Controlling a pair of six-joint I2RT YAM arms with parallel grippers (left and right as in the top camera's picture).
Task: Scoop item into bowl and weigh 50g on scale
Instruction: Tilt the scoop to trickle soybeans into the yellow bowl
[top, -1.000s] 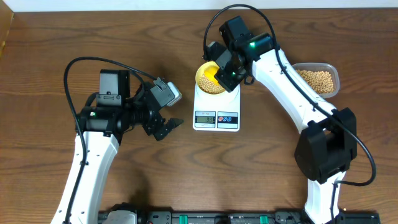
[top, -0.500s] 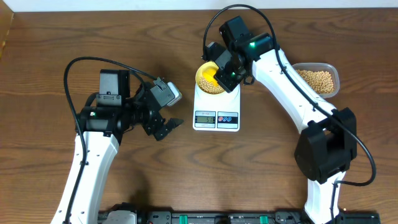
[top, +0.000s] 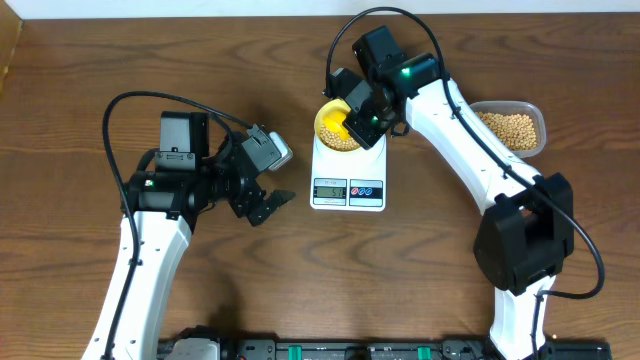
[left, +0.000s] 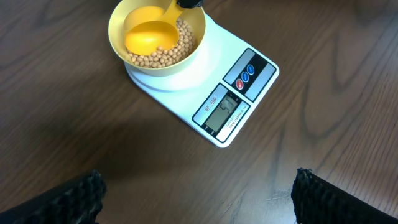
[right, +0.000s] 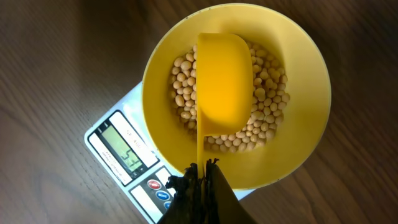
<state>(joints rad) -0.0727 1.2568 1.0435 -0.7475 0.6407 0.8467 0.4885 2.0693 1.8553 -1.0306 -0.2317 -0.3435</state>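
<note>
Partly the scoop (right: 224, 81) hides the beans (right: 268, 99) inside the bowl (right: 308, 112).

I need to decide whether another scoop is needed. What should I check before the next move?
1. Bowl sits squarely on the scale: ok.
2. Right hand shut on the scoop handle: ok.
3. Scoop emptied over the beans: ok, none show in it.
4. Display reads the target: cannot tell, digits unclear.
5. Left hand open, away from the scale: ok.
6. No beans spilled on the table: ok, none seen.
</note>
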